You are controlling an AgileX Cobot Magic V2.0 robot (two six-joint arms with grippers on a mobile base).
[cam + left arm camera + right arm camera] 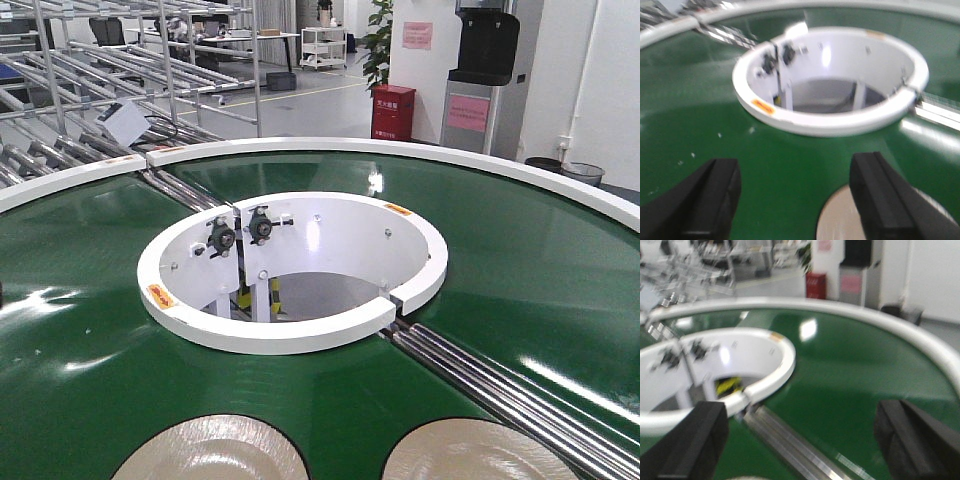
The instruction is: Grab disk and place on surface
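Observation:
Two beige disks lie on the green conveyor belt (520, 270) at the near edge of the front view, one left (210, 450) and one right (478, 452). My left gripper (797, 200) hangs open above the belt. A beige disk (840, 222) lies partly under its right finger (885, 200). My right gripper (802, 440) is also open, with nothing between its fingers. A pale sliver of a disk (747, 478) shows at the bottom edge of its view. The steel tabletop with tape lines is out of view. Neither gripper shows in the front view.
A white inner ring (290, 335) surrounds a round opening in the belt's middle. Steel rollers (500, 390) cross the belt from the ring toward the right front. A white outer rim (400, 150) bounds the belt. Racks and a red box (392, 112) stand beyond.

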